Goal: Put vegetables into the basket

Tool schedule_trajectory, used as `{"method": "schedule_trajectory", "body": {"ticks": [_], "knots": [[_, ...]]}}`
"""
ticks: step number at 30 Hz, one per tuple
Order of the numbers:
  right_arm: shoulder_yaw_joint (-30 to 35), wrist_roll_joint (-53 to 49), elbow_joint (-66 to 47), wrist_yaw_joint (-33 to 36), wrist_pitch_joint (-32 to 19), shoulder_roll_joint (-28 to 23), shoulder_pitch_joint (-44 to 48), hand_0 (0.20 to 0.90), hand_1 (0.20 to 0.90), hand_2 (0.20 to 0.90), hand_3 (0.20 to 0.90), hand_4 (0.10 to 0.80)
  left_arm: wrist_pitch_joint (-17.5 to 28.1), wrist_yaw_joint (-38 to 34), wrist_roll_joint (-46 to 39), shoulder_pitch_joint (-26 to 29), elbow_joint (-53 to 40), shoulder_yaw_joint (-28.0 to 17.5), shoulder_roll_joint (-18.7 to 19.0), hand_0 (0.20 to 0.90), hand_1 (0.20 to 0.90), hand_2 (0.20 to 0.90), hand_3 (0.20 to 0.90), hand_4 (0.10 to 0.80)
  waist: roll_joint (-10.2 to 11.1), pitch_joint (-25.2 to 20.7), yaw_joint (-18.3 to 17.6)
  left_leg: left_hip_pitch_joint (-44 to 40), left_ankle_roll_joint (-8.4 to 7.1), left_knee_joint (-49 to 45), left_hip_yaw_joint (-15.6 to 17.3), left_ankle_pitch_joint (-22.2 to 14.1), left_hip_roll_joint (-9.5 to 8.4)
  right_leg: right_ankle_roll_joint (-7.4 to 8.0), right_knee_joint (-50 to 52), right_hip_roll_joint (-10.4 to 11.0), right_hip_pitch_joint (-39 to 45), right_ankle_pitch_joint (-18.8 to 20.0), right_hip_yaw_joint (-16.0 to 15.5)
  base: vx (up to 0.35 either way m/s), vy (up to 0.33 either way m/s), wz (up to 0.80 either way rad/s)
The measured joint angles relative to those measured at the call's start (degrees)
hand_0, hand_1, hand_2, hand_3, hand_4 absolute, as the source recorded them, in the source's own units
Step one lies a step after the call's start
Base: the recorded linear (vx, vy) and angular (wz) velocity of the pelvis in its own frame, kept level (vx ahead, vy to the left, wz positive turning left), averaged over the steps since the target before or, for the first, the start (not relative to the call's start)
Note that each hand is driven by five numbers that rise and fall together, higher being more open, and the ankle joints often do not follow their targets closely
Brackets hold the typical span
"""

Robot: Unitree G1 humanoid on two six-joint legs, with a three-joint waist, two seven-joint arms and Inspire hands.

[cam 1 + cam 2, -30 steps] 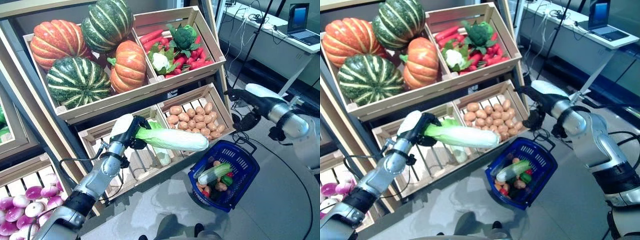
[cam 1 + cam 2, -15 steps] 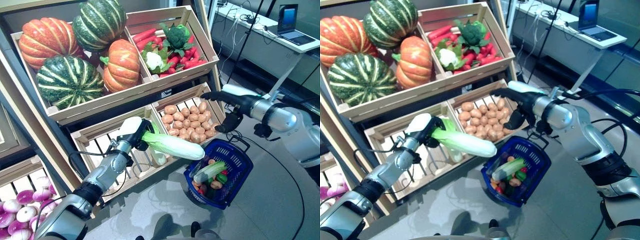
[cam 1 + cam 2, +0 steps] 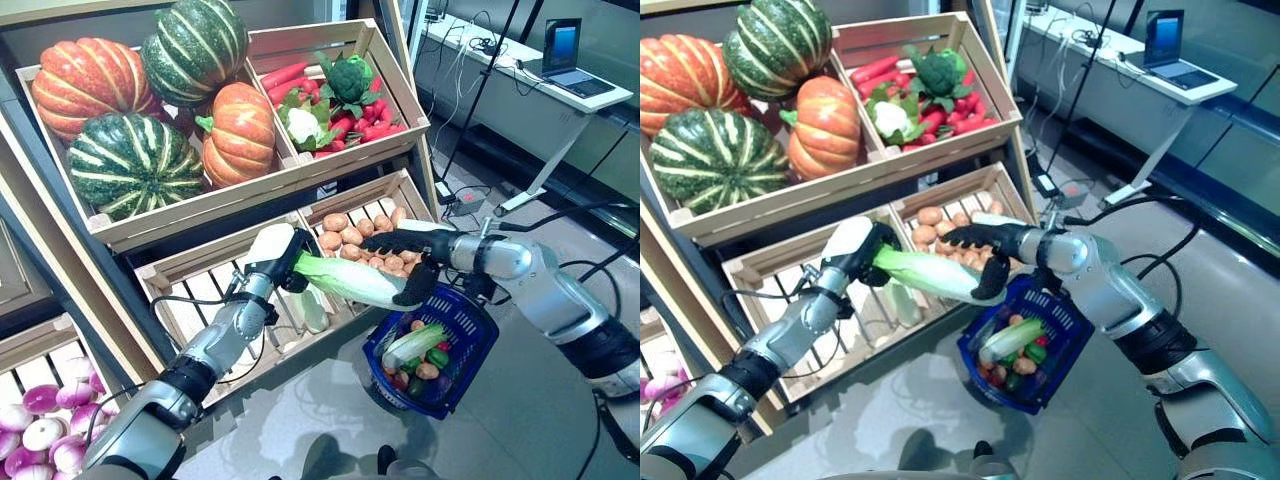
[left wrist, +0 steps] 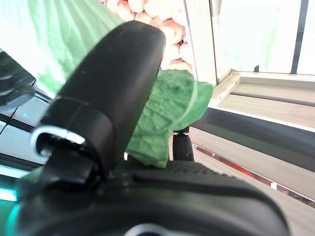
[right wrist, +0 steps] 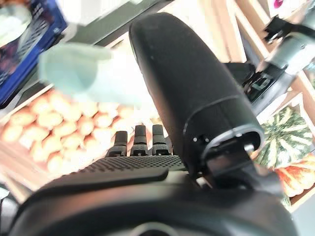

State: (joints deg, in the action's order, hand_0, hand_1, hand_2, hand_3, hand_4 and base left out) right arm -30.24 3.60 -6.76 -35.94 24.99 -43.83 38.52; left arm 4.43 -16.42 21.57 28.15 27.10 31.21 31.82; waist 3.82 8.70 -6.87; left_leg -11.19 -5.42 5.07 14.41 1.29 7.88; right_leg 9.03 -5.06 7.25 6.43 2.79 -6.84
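Observation:
My left hand is shut on the leafy green end of a long white-and-green cabbage and holds it level in front of the stand's lower crates. Its leaf shows past the thumb in the left wrist view. My right hand is at the cabbage's white end, with straight fingers over the top and the thumb down beside the tip. That end shows in the right wrist view. The blue basket stands on the floor just below and right. It holds a pale green stalk vegetable, a green pepper and small red and brown pieces.
The wooden stand rises behind both hands. A crate of potatoes is right behind the right hand and a slatted crate lies under the left forearm. A table with a laptop stands at the back right. Grey floor lies around the basket.
My right hand has swung left from above the basket's far rim to the cabbage's white end. The left hand still holds the cabbage; the camera has shifted a little.

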Motion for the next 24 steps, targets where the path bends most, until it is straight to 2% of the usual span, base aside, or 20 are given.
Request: {"method": "schedule_trajectory", "body": {"ticks": [14,24], "knots": [[-0.38,0.28,2.37,-1.13,3.52,4.44,0.0,0.9,0.9,0.9,0.9,0.8,-2.43,0.09,-0.42,-0.01,-1.72,0.02,-0.04,0.3,0.3,0.3,0.3,0.4,0.06,-0.05,0.91,-0.25,0.0,0.0,-0.12,0.01,0.01,-0.04,0.0,0.01,0.32,0.04,-0.14,0.0,0.0,0.0],[-1.19,6.93,11.02,-1.04,7.35,11.04,-0.12,0.9,0.9,0.9,0.9,0.8,-5.0,2.03,-9.16,-0.9,-1.76,0.02,-3.4,0.3,0.3,0.3,0.3,0.4,0.4,-0.28,2.27,-0.33,0.0,0.0,-0.24,0.02,-0.01,-0.04,0.0,0.03,0.4,0.09,-0.19,0.0,0.0,0.0]]}}
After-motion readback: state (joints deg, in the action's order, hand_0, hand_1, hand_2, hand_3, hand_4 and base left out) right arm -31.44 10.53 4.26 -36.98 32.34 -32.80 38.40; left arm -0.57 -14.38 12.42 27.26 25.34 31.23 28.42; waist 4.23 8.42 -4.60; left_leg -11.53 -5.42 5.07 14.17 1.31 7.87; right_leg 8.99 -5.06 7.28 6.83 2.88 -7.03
